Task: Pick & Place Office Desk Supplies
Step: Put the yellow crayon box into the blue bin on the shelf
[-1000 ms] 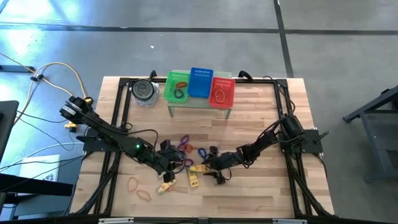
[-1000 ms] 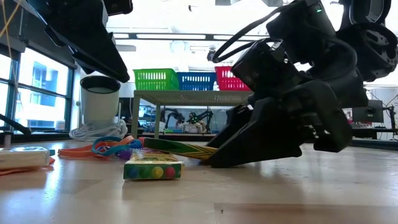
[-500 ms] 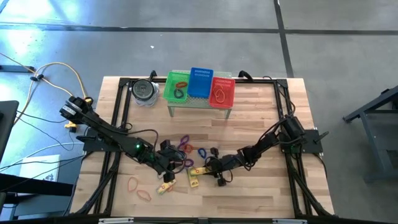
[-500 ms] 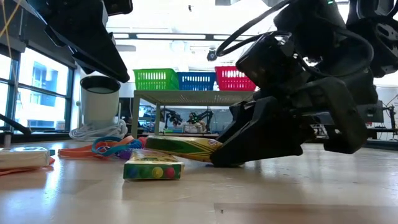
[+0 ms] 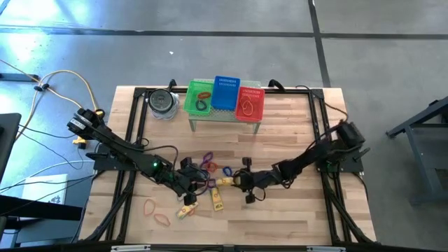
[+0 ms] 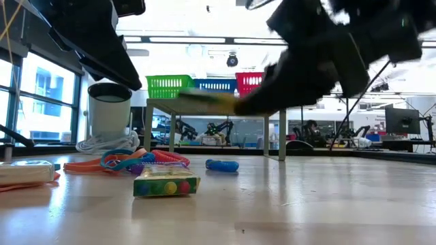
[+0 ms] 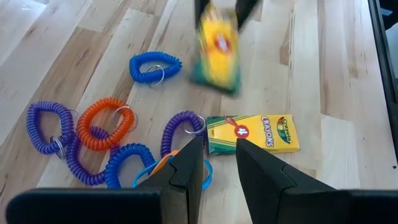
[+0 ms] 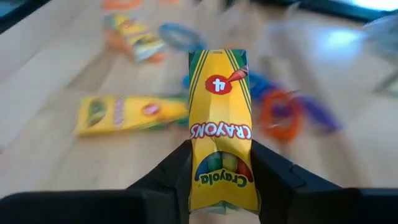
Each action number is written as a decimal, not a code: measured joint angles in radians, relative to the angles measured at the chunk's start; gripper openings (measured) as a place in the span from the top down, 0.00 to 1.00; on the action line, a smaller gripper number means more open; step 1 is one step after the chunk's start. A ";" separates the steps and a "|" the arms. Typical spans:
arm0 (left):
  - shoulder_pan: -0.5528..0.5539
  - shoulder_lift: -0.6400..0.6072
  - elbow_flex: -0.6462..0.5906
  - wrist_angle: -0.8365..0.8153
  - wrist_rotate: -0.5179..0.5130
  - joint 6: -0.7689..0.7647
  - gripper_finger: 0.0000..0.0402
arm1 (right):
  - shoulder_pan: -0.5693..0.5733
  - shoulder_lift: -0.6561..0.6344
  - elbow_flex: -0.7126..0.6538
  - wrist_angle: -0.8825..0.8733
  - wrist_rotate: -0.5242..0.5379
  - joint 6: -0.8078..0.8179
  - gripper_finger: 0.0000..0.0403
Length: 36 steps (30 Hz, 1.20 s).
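My right gripper (image 5: 239, 180) is shut on a yellow-green crayon box (image 8: 221, 134) and hangs above the table's middle; the low view shows that box (image 6: 208, 102) in the air. My left gripper (image 7: 219, 163) is open, hovering over a cluster of coil loops: orange (image 7: 102, 121), purple (image 7: 46, 127) and blue (image 7: 155, 65). A second crayon box (image 7: 252, 132) lies flat just past its fingertips. A third crayon box (image 5: 186, 208) and thin orange bands (image 5: 155, 211) lie nearer the near edge. My right gripper pinches the crayon box between its two fingers (image 8: 177, 171), one on each long narrow side, at the end with the crayon window (image 8: 221, 177). The fingers come roughly level from the table's right and lie along the box. The box is lifted clear, about level, pointing left.
A green basket (image 5: 199, 98), a blue basket (image 5: 225, 93) and a red basket (image 5: 250, 103) sit on a small raised shelf at the far edge, with a round grey tin (image 5: 162, 103) to their left. Bare wood lies right of my right gripper.
My right gripper has risen with the crayon box. A second ago the box slanted down to the table; now it hangs clear and level at about the shelf's height in the low view. A blue coil that the gripper hid now shows on the table.
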 joint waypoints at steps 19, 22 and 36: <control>-0.030 0.000 0.000 0.000 0.011 -0.001 0.77 | -0.185 -0.342 0.497 -0.435 0.484 -0.053 0.72; -0.041 0.000 0.000 0.000 0.011 -0.002 0.77 | -0.252 -0.320 0.620 -0.563 0.463 0.038 0.71; -0.092 0.000 0.000 -0.003 0.010 -0.001 0.77 | -0.525 -0.143 0.809 -0.925 0.248 0.454 0.71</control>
